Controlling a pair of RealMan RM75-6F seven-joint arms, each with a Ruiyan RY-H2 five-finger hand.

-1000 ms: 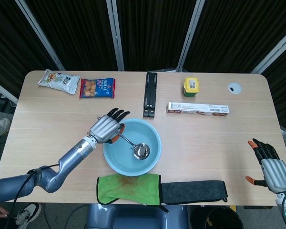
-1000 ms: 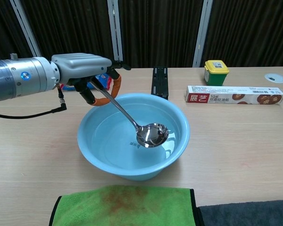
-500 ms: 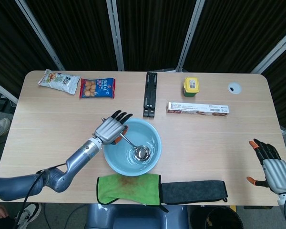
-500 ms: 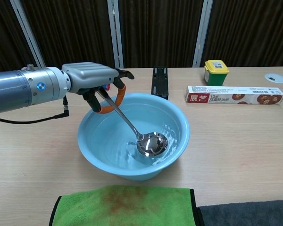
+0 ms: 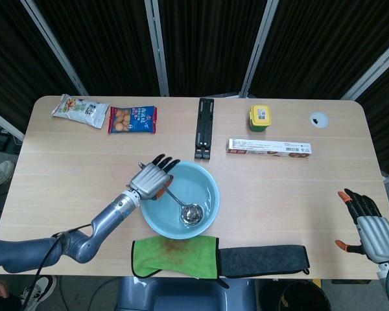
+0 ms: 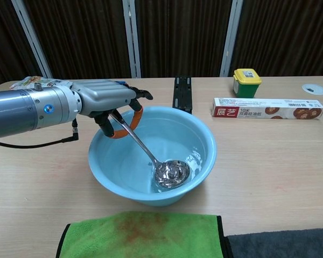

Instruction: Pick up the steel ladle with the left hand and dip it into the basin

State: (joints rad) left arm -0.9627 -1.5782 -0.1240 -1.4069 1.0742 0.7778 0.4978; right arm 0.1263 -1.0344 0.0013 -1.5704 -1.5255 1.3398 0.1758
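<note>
1. The left hand [image 5: 152,181] grasped the ladle [image 5: 182,205] by its handle at the basin's left rim; the ladle's bowl lay down in the water of the basin [image 5: 207,182], towards the front
2. The right hand [image 5: 371,227] hung above the table's near right corner, palm down, its fingers spread and nothing in it, well apart from everything else
3. The basin sat near the middle of the table [image 5: 71,162]; a green cloth [image 5: 175,256] lay just in front of it at the near edge, a dark cloth [image 5: 262,259] beside that to the right
4. Bare tabletop stretched on both sides of the basin, widest between it and the right hand
5. Along the far edge lay two snack bags [image 5: 132,119], a black stand [image 5: 205,127], a yellow-lidded tub [image 5: 260,117] and a long box [image 5: 269,148], all apart from the basin
6. The chest view showed the left hand [image 6: 105,99] with its thumb and finger closed around the ladle's handle, the ladle [image 6: 171,172] slanting down with its bowl partly under rippled water in the basin [image 6: 204,156]
7. The head view alone showed the right hand and the whole table outline; the chest view cut off both sides
</note>
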